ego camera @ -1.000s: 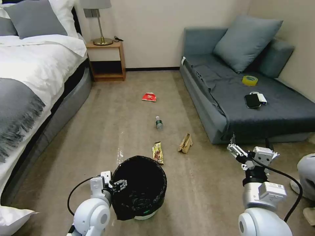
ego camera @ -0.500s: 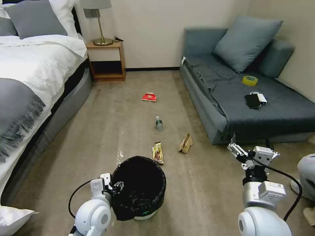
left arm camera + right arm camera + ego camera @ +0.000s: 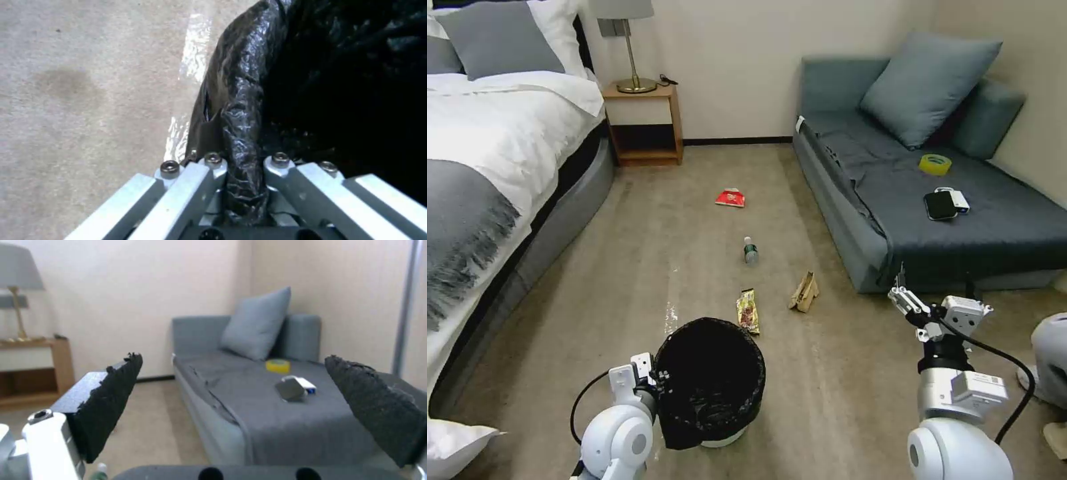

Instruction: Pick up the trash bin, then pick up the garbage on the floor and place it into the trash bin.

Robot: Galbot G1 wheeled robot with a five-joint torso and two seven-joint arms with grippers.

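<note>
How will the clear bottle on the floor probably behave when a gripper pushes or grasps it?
The clear bottle lies on its side on the carpet, so a push would probably roll it. It looks small and possibly empty, so likely light. Its smooth round body may slip between the pads.

One trash bin [image 3: 710, 380], four garbage pieces [image 3: 748, 310] on the floor, two hands [image 3: 902, 298].

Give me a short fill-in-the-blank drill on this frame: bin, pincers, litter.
1. The left pincer is clamped on the bag-covered ____ of the trash bin.
2. The right pincer is ____, with nothing between its pads.
3. The litter piece nearest the bin is the gold-brown ____.
4. The yellow tape roll lies on the ____.

Missing words: rim; open; snack wrapper; sofa
</note>
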